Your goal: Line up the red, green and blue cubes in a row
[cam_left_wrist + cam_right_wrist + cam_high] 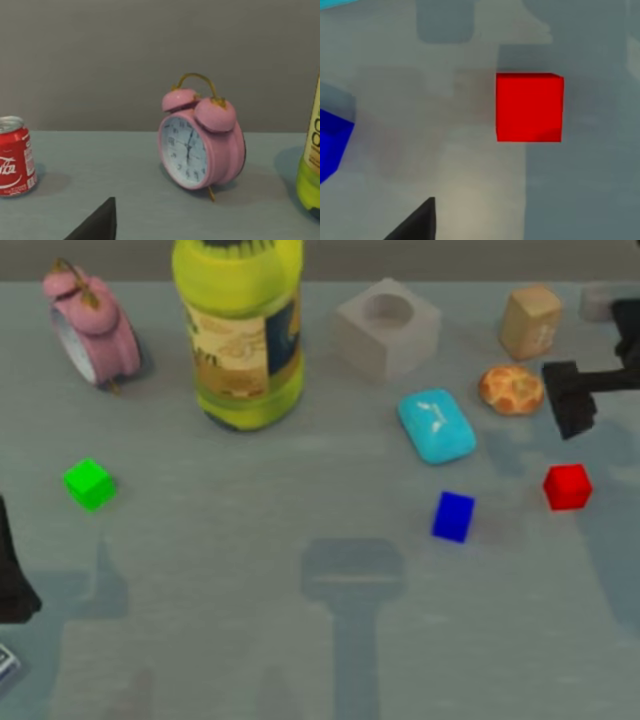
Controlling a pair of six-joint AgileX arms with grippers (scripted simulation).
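Right pincer point(570, 405), spread I cannot tell, hovers above the smooth, sharp-edged red cube point(529, 107) on the table.

You get soft, even light from above, with no glare on the table point(300, 640). Broad, dim arm shadows lie on it below the blue cube point(453, 516), one ending in a T shape. The pink alarm clock point(200, 142) throws a faint shadow beside its base. Everything looks slightly soft, edges included.
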